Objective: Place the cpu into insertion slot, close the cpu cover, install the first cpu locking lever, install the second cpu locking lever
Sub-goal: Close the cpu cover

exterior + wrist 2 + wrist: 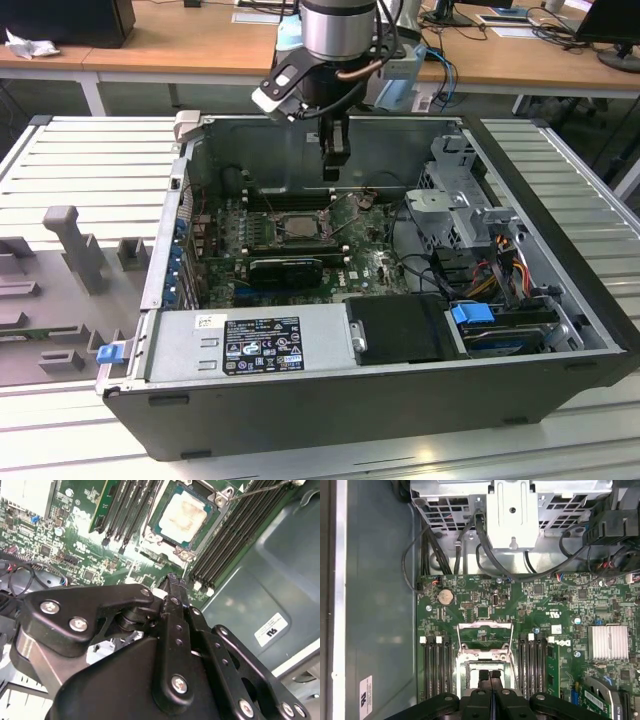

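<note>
Hanging above the slot [297, 226], the gripper [333, 170] is seen with its jaws brought fully together and nothing held between them. In the first wrist view the two fingertips [484, 674] are pressed side by side, directly over the slot and clear of it.

The cpu [184, 513] is seated in the slot, its pale metal top facing up and a narrow green border showing around it. It is not touched by the gripper. The cover [485, 628] is seen raised off the slot, hinged up at the slot's far edge in the first wrist view, and the board [485, 607] is visible through its square window. A thin wire lever [260, 489] is seen running away from one corner of the slot; whether it is latched cannot be told.

Long black memory slots [434, 665] are ranged along two opposite sides of the slot. Beyond the raised cover, further from the slot, a round button cell [445, 597] is set in the board, and past that a metal drive cage [512, 510] is mounted, with black cables looped in front of it. A finned heat sink [608, 642] is placed well to one side of the slot, beyond the memory slots.

In the exterior view the slot is enclosed by the open case [330, 405], and a power supply [250, 345] is fixed along the case wall nearest the camera, well apart from the slot.
</note>
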Robot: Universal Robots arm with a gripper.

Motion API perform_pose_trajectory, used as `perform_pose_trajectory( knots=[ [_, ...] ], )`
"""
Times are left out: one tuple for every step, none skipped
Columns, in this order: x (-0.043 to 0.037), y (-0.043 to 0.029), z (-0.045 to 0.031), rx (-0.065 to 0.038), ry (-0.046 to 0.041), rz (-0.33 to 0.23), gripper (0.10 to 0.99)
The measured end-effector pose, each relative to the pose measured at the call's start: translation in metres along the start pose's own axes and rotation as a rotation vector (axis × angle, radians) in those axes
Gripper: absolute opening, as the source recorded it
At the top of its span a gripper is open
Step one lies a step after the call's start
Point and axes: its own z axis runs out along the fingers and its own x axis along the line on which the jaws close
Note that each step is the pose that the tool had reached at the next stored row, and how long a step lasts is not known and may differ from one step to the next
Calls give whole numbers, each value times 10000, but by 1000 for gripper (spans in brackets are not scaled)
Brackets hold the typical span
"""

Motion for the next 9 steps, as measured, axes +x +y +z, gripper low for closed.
perform_pose_trajectory(
  knots=[
    [1, 3, -13, 1, 0, 0, 106],
    [1, 6, -25, 2, 0, 0, 106],
    [2, 11, -45, 3, 0, 0, 106],
    [2, 14, -60, 3, 0, 1, 106],
    [3, 17, -74, 3, 0, 1, 106],
    [3, 20, -91, 3, 0, 0, 106],
    [4, 22, -103, 4, 0, 1, 106],
    [4, 25, -123, 4, 0, 1, 106],
    [5, 28, -142, 4, -1, 1, 106]
  ],
)
